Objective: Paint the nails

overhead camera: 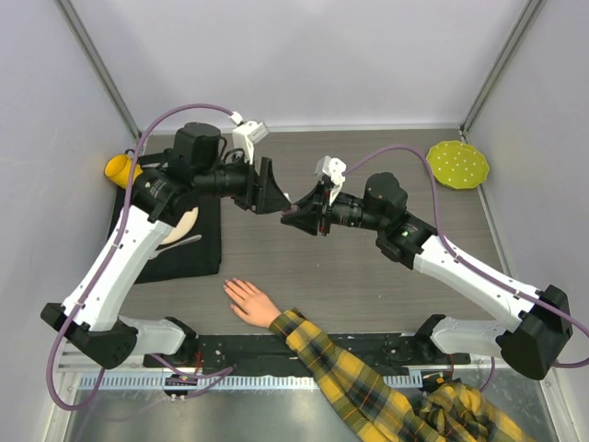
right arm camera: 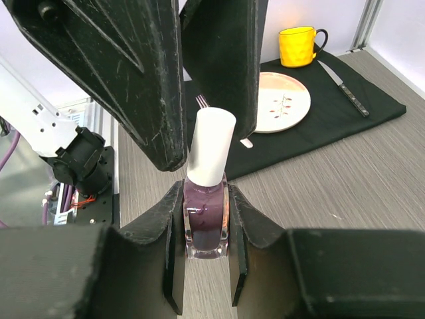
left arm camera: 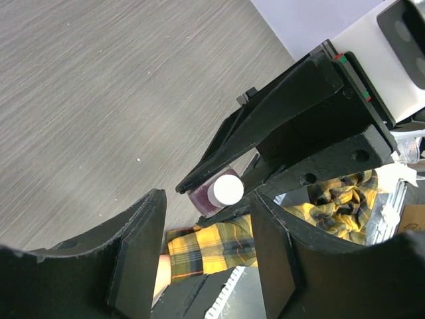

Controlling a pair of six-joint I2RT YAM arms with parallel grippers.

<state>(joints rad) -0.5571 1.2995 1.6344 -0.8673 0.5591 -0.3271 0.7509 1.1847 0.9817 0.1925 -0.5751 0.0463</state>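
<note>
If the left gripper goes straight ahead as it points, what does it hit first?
Probably the white cap of the purple bottle clamped in the right gripper; it lies dead ahead, between the open jaws of the left gripper.

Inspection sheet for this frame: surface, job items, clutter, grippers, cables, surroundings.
Surface: grey wood-grain table, black mat at left.
Job's things: hand in plaid sleeve flat near front edge, nail paint unreadable; purple polish bottle, white cap on.
Clutter: plate and knife on mat, yellow mug at its far edge; green dotted disc far right.
Grippers: right gripper shut on bottle; left gripper open, jaws flanking cap.
Cables: purple cables arch off both arms.
Surroundings: pale enclosure walls, metal posts.
</note>
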